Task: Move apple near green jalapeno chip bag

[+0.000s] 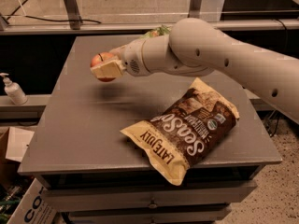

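Half the job looks done: the pick is made, the placing is not. The jaws, at the end of the pale arm (224, 55), hang over the far half of the desk (79, 125). They are closed on the apple (103, 59), with one flat tan pad (108, 71) pressed against its near side. The fruit is clear of the desk top, and a soft shadow lies on the grey surface beneath it.

The green chip bag (157, 31) lies beyond the jaws and off to one side, toward the desk's far edge. Only a small crinkled scrap of it shows above the arm, which hides the rest. I judge the apple not yet near it, since a stretch of bare desk separates the two.

What remains, as far as I can tell, is to carry the apple across toward that green scrap, lower it onto the desk just beside the bag, and let go.

The big brown-and-yellow chip bag (187, 129) lies flat, nearer the camera than the jaws and well apart from them — it is not the target. A soap bottle (13, 90) stands off the desk, low and far out from the jaws on the apple's side.
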Robot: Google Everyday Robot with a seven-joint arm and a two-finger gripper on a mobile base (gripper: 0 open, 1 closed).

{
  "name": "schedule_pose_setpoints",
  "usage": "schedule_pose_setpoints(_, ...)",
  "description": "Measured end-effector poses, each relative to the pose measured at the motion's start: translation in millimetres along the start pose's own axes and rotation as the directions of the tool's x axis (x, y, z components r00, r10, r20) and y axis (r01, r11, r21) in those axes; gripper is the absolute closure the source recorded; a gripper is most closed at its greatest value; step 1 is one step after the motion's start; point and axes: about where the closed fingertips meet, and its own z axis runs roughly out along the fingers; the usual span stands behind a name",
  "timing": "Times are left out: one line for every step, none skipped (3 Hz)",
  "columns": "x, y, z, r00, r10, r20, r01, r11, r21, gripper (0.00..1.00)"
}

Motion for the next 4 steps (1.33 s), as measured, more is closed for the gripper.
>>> schedule_pose_setpoints(8,-23,-18,1.000,0.000,-0.024,0.001,0.9985,0.055,1.00)
schedule_pose_setpoints(12,-63,-55,1.000,0.010,-0.023,-0.006,0.9874,0.158,1.00)
schedule_pose_setpoints(18,-103,-93,0.999,0.025,-0.027,-0.017,0.9649,0.262,1.00)
schedule_pose_setpoints(29,-137,-121,0.998,0.050,-0.030,-0.037,0.9389,0.342,1.00)
